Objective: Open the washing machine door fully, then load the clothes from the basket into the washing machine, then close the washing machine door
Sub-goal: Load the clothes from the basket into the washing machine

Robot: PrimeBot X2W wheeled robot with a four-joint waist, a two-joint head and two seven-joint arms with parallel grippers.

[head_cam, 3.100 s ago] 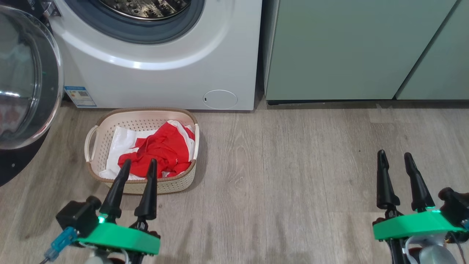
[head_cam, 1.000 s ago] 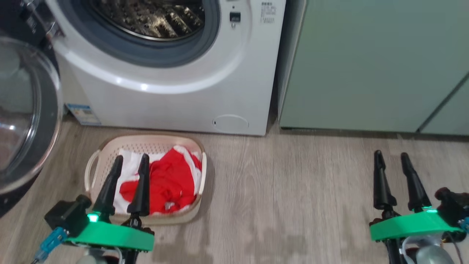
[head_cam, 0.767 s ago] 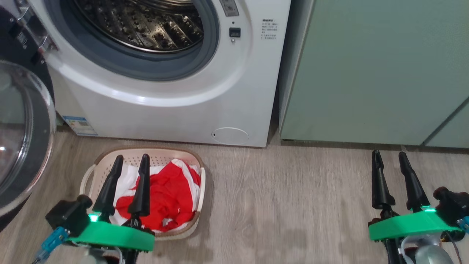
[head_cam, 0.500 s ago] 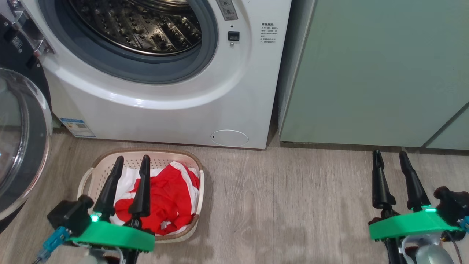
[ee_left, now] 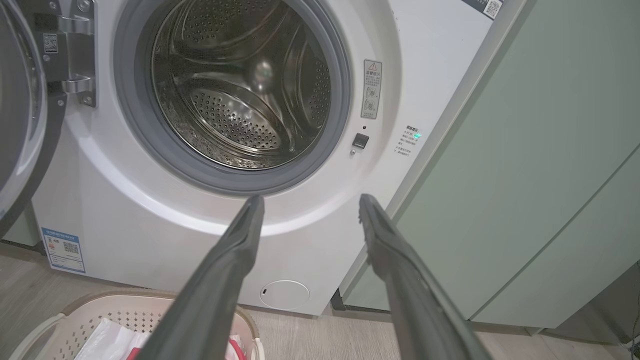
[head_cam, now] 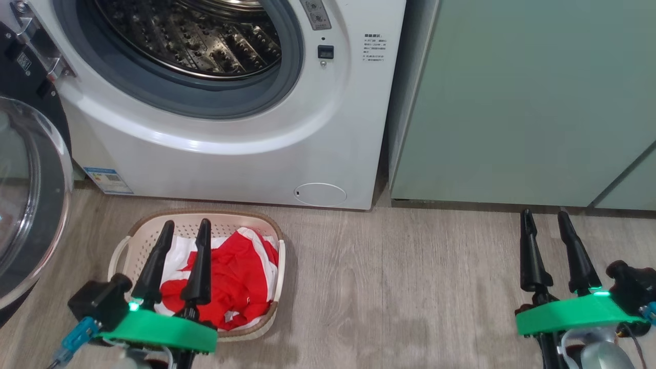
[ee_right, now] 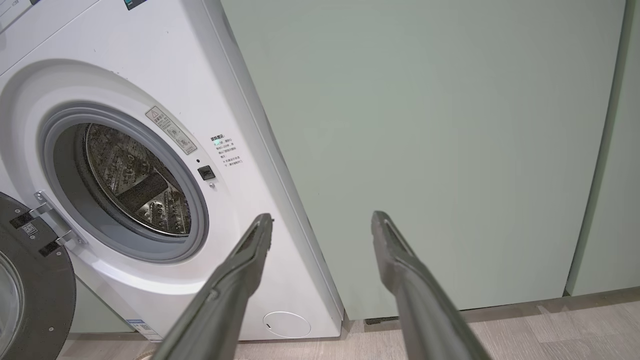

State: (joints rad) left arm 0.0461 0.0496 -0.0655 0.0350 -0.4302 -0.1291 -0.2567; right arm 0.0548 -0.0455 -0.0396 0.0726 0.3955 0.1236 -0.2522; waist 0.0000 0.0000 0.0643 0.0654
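The left pincer (head_cam: 187, 222) is spread wide and empty over the basket (head_cam: 130, 230). The clothes (head_cam: 236, 277) lie in the basket just right of its fingertips, the washing machine (head_cam: 230, 164) stands beyond them, and the washing machine door (head_cam: 31, 205) is swung open off to its left. The right pincer (head_cam: 543, 212), equally wide and empty, hovers over the floor (head_cam: 400, 287) before the green cabinets (head_cam: 512, 102), well apart from the basket.

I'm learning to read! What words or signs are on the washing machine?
No words are clear enough to read.
On the grey sticker of the washing machine: a warning triangle sign.
The small print beside it: too small.
The blue label low down: a square code, words too small.
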